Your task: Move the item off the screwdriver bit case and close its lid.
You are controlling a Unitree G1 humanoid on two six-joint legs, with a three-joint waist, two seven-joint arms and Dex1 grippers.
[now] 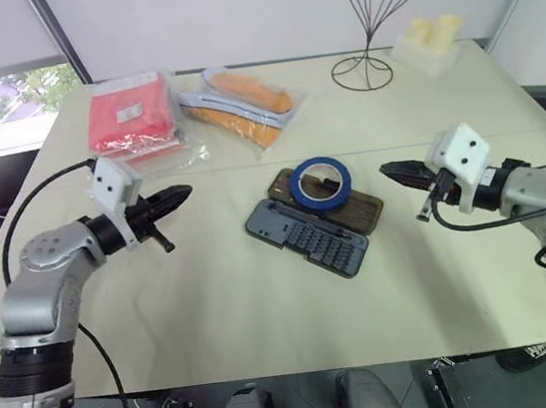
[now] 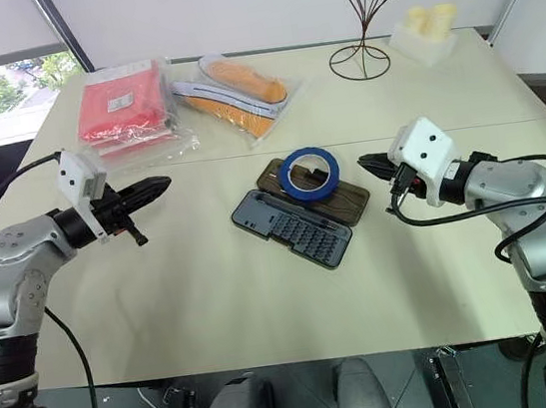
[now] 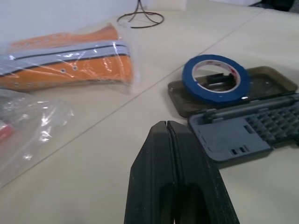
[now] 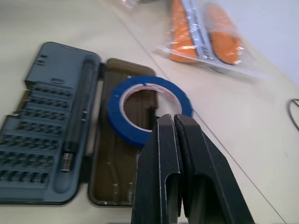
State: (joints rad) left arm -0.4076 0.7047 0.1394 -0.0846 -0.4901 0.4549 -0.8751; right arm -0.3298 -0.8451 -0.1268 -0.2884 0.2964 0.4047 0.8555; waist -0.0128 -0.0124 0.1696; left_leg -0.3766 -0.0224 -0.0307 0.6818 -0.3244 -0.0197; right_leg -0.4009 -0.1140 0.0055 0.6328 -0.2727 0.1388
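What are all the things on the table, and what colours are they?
Blue roll of tape: one, blue ring with white core, lying on the open lid.
Flat plastic screwdriver bit case: one, dark grey-blue tray with rows of bits, table middle.
Smoky brown translucent lid: one, folded open flat behind the tray.
Red plastic-wrapped packet: one, far left.
Orange plastic-wrapped shoes: one packet, beside the red one.
Black wire stand: one, far side.
Pale yellow blocks in a clear packet: one packet, far right corner.
Beige table: one, under everything.
Left claw: black, shut, left of the case.
Right claw: black, shut, right of the case.
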